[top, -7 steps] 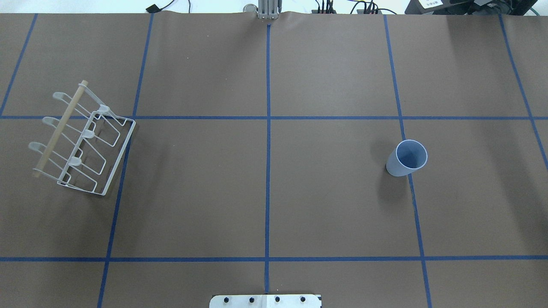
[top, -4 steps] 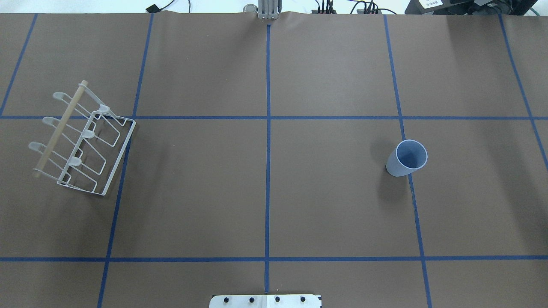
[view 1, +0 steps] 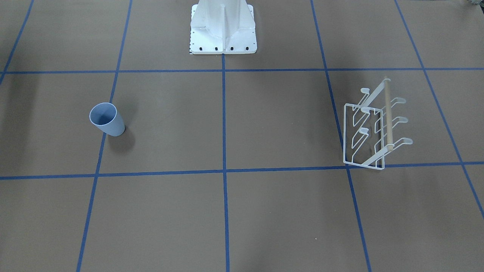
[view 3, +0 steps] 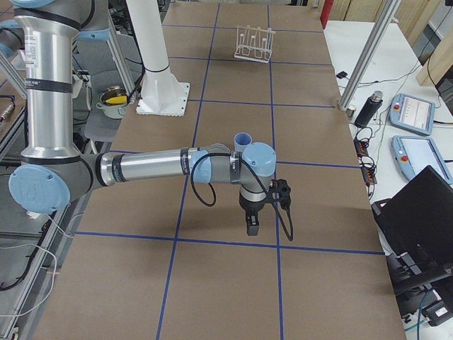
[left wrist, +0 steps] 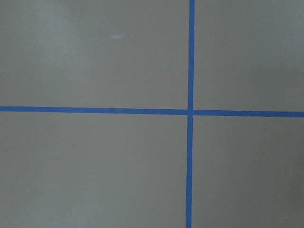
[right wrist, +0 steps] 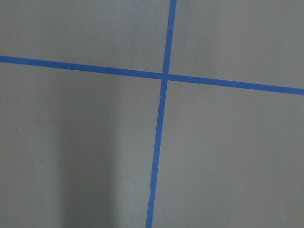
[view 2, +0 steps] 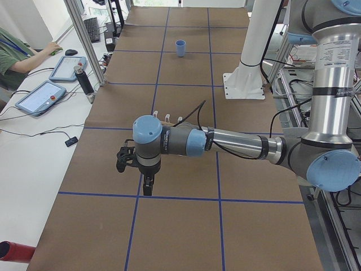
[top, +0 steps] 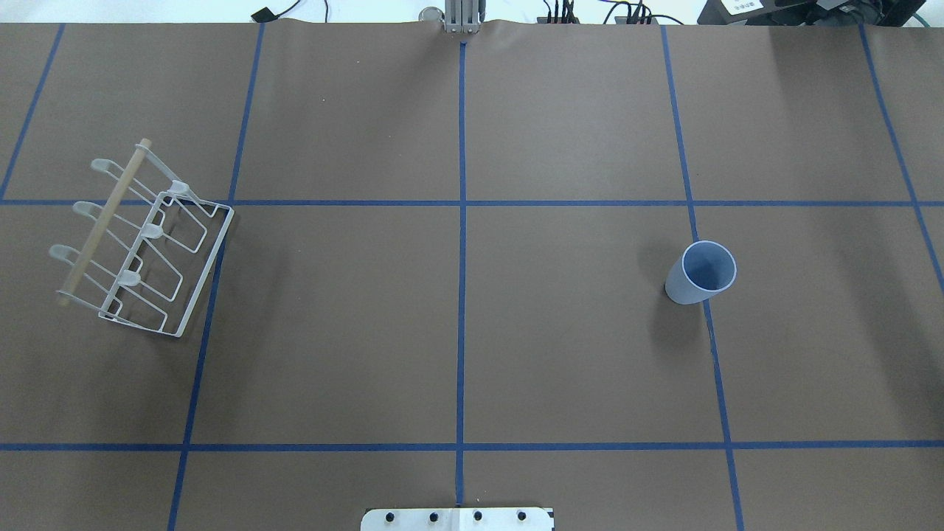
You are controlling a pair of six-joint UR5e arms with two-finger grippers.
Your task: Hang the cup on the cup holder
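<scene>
The light blue cup [top: 700,272] stands upright on the table's right half; it also shows in the front-facing view [view 1: 107,119]. The white wire cup holder [top: 140,243] with its wooden dowel [top: 103,225] stands at the far left, its prongs bare; it shows in the front-facing view too [view 1: 372,128]. My left gripper [view 2: 148,189] hangs above the table beyond the rack's end. My right gripper [view 3: 251,225] hangs above the table beyond the cup [view 3: 243,139]. Both show only in side views, so I cannot tell whether they are open or shut. The wrist views show only paper and tape.
Brown paper with blue tape lines [top: 462,221] covers the table. The robot's white base [view 1: 223,28] stands at the middle of the near edge. Tablets [view 2: 39,96] and an operator [view 2: 22,53] sit at a side bench; a laptop [view 3: 417,219] is on the other side.
</scene>
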